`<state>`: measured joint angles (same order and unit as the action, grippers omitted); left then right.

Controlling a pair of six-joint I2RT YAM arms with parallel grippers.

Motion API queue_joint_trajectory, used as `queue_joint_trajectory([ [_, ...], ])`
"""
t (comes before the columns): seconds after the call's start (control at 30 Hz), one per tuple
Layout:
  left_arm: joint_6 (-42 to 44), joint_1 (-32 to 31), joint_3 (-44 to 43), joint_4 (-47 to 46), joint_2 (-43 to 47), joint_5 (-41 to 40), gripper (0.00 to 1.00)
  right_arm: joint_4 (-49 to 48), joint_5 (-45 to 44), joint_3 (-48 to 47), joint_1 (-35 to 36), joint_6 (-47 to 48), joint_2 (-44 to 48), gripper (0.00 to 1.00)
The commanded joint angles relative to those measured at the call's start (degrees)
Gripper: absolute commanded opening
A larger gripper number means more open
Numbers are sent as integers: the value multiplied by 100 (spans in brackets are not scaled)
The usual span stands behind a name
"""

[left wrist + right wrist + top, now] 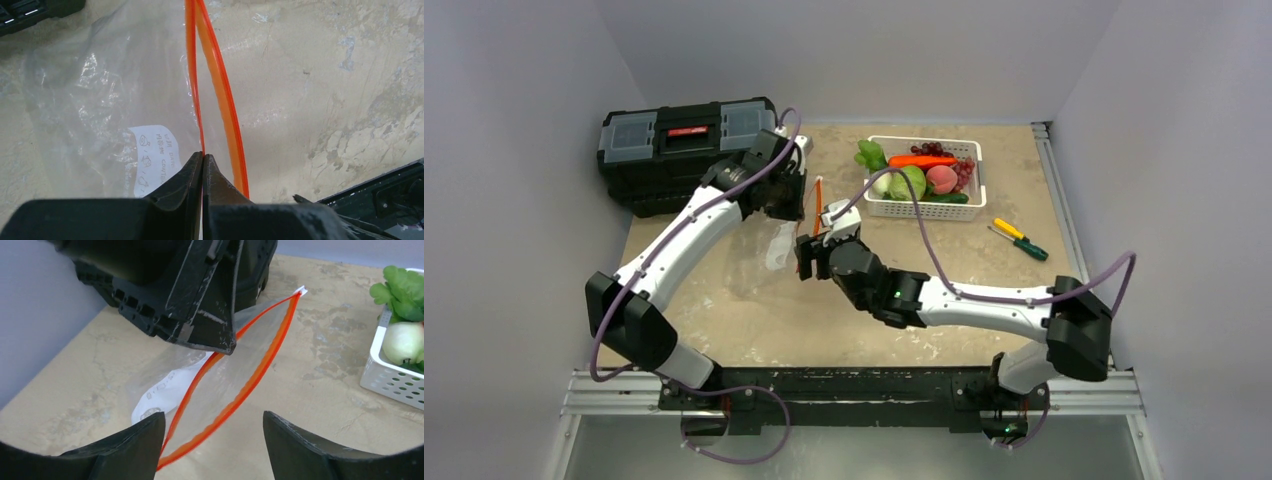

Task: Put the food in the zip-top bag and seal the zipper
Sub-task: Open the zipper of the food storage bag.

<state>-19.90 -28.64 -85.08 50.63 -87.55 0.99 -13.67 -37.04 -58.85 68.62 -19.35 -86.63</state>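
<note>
Zip-top bag (227, 372) rim in L tool (202, 156)

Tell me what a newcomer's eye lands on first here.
The orange-red zipper of the clear zip-top bag gapes open at mid-table. One lip is pinched in the shut left claw, and the open right claw sits at the mouth's other end. The food is piled in a white slotted basket at far right, opposite a black toolbox at far left.
</note>
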Motion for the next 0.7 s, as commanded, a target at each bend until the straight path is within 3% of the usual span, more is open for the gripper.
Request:
queue_joint_trajectory([
  [0.0,95,-18,-44,-205,366,-81,0,749,153,49,0,-744,704,77],
  [0.1,47,-16,-12,-246,431,-74,0,1320,-10,-15,-181,-1624,902,85],
  [0.3,-62,-18,140,-430,611,-80,0,1646,831,-355,-888,-2620,736,81],
  [0.6,-58,-42,163,-434,695,-82,0,1407,1249,-1022,-1105,-2460,-69,75],
  [0.67,-71,-61,187,-451,742,-77,0,1397,1190,-1030,-1126,-2679,-176,65],
])
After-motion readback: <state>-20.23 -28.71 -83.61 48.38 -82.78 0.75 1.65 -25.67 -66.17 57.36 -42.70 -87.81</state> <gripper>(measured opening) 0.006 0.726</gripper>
